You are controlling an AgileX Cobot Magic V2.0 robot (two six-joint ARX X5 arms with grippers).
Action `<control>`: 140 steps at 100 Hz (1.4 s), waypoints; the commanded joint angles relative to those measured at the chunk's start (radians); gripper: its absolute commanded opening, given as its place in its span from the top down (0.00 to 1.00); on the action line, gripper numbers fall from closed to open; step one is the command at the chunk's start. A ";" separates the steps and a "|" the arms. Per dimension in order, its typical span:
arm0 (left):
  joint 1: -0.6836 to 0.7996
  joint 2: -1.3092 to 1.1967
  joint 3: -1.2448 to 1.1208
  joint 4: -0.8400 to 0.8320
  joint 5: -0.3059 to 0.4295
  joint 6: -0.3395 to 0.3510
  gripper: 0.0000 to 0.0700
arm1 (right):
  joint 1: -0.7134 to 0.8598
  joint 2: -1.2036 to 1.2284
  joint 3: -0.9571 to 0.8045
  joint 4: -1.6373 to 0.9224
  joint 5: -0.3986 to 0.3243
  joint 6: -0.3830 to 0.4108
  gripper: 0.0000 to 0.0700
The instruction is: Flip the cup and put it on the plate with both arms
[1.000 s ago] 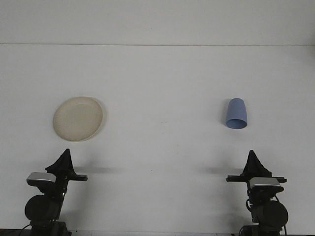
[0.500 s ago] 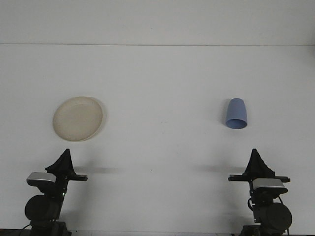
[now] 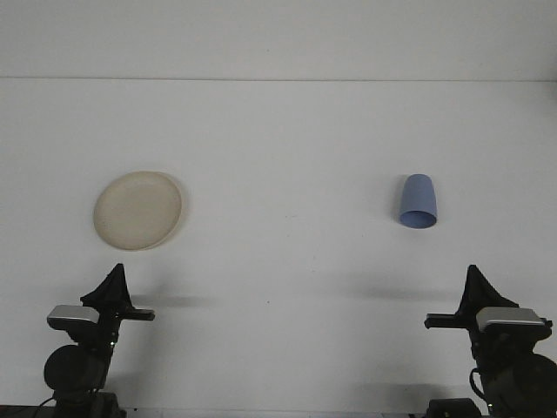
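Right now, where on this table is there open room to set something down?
The widest bare patch lies between the cream plate on the left and the blue cup on the right. The far strip behind both is also bare. Tightest spots are the near corners, by the left gripper and right gripper.

The table [image 3: 287, 148] looked smooth, matt white. The plate [image 3: 138, 209] was cream, smooth, with a soft sheen, plastic by its look. The cup [image 3: 418, 202] was matt blue, likely plastic. Both tools, left [image 3: 115, 279] and right [image 3: 477, 280], were matt black with silvery blocks beneath.
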 commanded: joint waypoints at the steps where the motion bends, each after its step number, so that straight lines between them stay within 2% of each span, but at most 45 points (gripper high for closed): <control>1: -0.003 -0.001 -0.019 0.011 0.002 0.001 0.98 | -0.001 0.050 0.080 -0.089 0.000 -0.008 1.00; 30: -0.003 -0.001 -0.019 0.011 0.001 0.001 0.98 | -0.001 0.249 0.286 -0.385 -0.001 -0.004 1.00; 49: -0.003 -0.001 -0.019 0.011 0.002 0.001 0.98 | -0.001 0.298 0.292 -0.426 -0.038 0.009 1.00; 86: -0.003 -0.001 -0.019 0.011 0.001 0.001 0.98 | -0.001 0.301 0.292 -0.448 -0.037 0.023 0.99; 92: -0.003 -0.001 -0.019 0.011 0.002 0.001 0.98 | -0.001 0.301 0.292 -0.461 -0.037 0.023 0.92; 105: -0.003 -0.001 -0.019 0.011 0.001 0.001 0.98 | -0.001 0.301 0.292 -0.486 -0.037 0.023 0.59; 112: -0.003 -0.001 -0.019 0.010 0.001 0.001 0.98 | -0.001 0.301 0.292 -0.500 -0.037 0.023 0.51; 140: -0.003 -0.001 -0.019 0.011 0.001 0.001 0.98 | -0.001 0.302 0.292 -0.504 -0.038 0.023 0.48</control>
